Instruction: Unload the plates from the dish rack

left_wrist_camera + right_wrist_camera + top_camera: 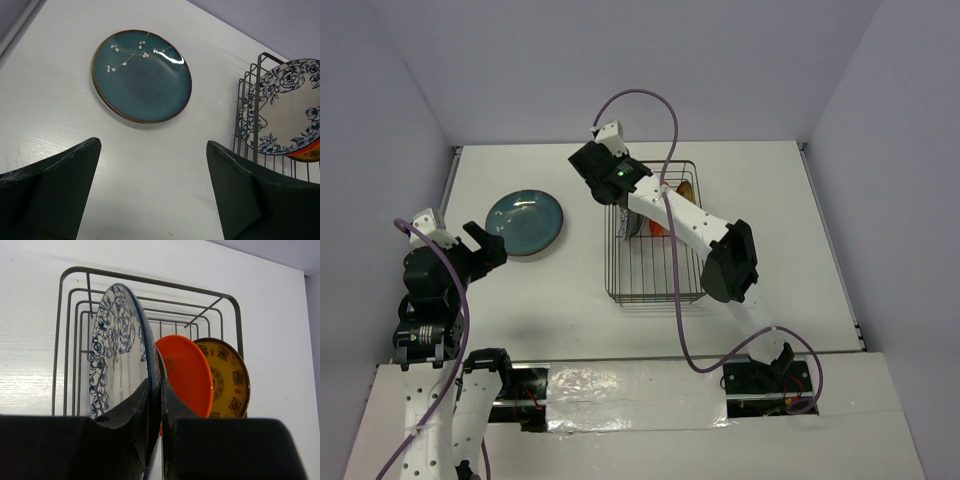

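The right pincer (155,390) is pressed together on the rim of the white plate with blue flowers (117,355), one finger on each face, with the plate standing on edge between them. Just behind that plate in the wrist view stands an orange plate (187,375), and beyond it a yellow patterned plate (227,380) – all three are upright in the dish rack (645,270), whose dark wires rise around them. From above, the right arm reaches out over the rack from the near edge, and most of the plates are hidden under it. Over on the other side, the left pincer (152,145) is spread wide and holds nothing, hovering above bare tabletop (550,300). Ahead of its fingers a teal plate (142,75) lies flat on the white surface, a thin sprig of small white blossoms across its glaze – it sits well to the left of the rack, apart from it, and the left pincer is near its edge without touching it.
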`<action>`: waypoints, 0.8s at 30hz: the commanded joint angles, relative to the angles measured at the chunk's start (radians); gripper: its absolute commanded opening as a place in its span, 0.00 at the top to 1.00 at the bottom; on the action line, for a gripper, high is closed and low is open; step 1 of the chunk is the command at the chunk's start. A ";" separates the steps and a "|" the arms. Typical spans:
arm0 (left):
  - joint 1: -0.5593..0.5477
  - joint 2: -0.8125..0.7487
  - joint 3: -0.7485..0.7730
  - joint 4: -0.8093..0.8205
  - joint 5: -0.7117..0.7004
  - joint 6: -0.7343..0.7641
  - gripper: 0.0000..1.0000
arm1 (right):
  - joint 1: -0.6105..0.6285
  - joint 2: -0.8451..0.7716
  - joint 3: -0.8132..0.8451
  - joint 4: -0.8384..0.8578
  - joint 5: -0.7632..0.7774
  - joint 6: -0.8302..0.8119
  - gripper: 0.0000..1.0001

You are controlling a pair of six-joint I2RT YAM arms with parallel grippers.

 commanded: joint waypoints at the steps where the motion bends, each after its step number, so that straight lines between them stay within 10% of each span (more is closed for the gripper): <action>1: -0.006 0.007 0.001 0.031 -0.008 0.014 0.01 | -0.017 -0.070 0.089 -0.061 0.110 0.038 1.00; 24: -0.018 0.013 0.004 0.023 -0.025 0.011 0.01 | -0.031 -0.151 0.182 -0.075 0.147 0.017 1.00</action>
